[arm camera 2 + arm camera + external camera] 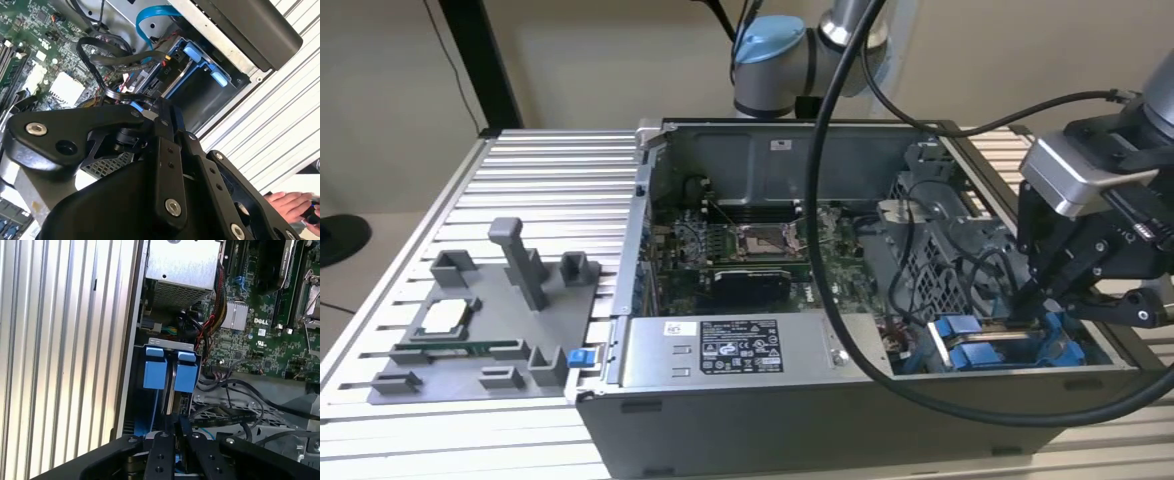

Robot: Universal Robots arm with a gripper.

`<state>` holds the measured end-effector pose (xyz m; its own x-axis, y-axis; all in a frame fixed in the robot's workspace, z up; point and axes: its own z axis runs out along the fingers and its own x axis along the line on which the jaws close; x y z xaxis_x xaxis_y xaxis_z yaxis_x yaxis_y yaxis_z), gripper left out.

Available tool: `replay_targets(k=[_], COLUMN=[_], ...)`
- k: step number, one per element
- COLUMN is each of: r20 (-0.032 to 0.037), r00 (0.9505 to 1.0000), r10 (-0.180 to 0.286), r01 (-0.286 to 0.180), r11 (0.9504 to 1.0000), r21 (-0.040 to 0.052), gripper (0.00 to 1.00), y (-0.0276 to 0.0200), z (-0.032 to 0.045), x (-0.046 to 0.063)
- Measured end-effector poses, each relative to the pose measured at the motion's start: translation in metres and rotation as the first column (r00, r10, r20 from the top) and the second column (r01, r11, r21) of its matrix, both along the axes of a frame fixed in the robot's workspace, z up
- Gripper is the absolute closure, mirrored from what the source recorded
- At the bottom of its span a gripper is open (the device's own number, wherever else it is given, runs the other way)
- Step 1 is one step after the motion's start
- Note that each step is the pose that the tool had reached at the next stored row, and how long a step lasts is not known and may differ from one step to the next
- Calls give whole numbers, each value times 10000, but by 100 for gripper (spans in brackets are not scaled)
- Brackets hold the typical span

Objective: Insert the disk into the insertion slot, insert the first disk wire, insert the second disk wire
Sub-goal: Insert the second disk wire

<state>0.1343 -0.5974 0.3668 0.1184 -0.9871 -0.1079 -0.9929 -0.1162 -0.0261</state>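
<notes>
Jaws on the gripper (177, 436) are nearly closed, thin gap only. A blue bit sits at the tips in the second wrist view; can't tell if it's pinched. From the exterior view's left: grey fixture tray (467, 330) on the slotted table (547, 160), open PC case (787, 420), power-supply box (720, 350) at its front. At that view's right, the disk (155, 374) sits in the insertion slot (987, 355), gripper just above.

Ribbed matt aluminium table (547, 170), insertion slot (165, 374) partly smooth blue plastic, matt black hand (1035, 302).
</notes>
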Motion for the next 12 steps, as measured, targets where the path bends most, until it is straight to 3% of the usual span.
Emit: replay_targets(k=[9,12], r20=[6,86], r00=[10000,10000], r10=[0,-1], r01=[0,1], r11=[10000,10000], r21=[-3,-2], gripper=[100,100], y=[1,0], z=[-8,-25], x=[0,-2])
